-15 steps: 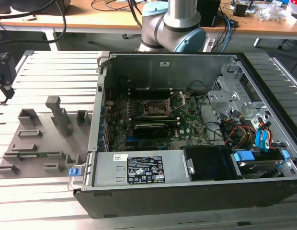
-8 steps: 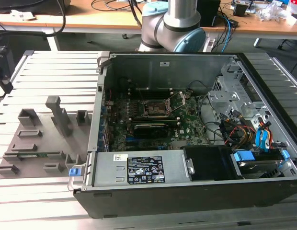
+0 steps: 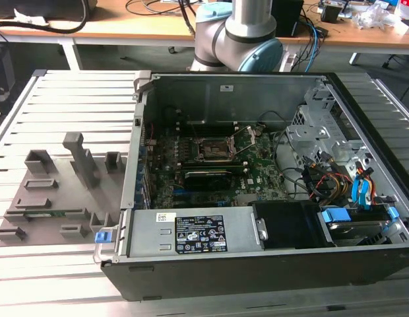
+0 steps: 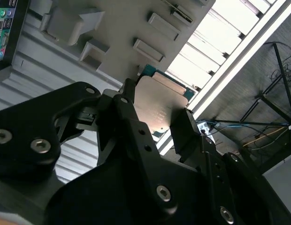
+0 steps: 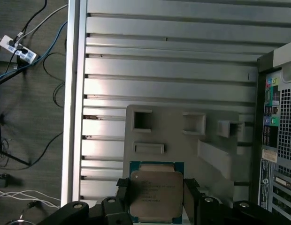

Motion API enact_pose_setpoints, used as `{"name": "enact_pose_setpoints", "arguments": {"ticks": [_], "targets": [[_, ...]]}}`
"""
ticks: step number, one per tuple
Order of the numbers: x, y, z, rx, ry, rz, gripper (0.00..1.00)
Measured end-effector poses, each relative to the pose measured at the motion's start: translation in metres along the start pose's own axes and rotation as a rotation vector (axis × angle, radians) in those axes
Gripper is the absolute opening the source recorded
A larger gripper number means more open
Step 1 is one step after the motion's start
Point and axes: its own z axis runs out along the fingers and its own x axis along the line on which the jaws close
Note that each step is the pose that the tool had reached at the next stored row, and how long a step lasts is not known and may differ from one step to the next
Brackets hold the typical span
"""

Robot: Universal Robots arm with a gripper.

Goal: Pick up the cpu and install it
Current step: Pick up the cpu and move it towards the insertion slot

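Observation:
The cpu (image 5: 156, 193), a thin square chip with a silver-grey top and a green edge, sits between my gripper's (image 5: 157, 199) two black fingers (image 5: 124, 196), well above the grey slotted tray (image 5: 183, 150). The fingers press its two opposite sides, so the gripper is shut on it. The second wrist view shows the same hold: the cpu (image 4: 159, 105) is clamped in the gripper (image 4: 157, 119) over the tray (image 4: 112, 23). In the exterior view the dark socket frame (image 3: 211, 150) lies on the motherboard inside the open computer case (image 3: 270, 271).
The tray (image 3: 53, 191) lies on the slatted metal table (image 3: 72, 99) at the exterior view's left, beside the case. The arm's base (image 3: 237, 39) stands behind the case. Cables and drive bays (image 3: 343, 178) fill the case's right side. Loose cables lie on the floor (image 5: 28, 93) past the table edge.

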Motion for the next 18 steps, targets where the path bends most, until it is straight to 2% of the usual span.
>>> {"name": "enact_pose_setpoints", "arguments": {"ticks": [1,3,10,16,18], "targets": [[-0.0001,0.0003,-0.0062,-0.0001,-0.0001,0.000,0.55],[-0.0002,0.0009,-0.0133,-0.0001,0.0000,0.000,0.55],[-0.0019,0.0009,-0.0137,-0.0001,0.0000,0.000,0.55],[-0.0281,-0.0004,-0.0134,-0.0001,-0.0001,0.000,0.55],[-0.0411,-0.0010,-0.0133,0.0001,0.0000,0.000,0.55]]}}
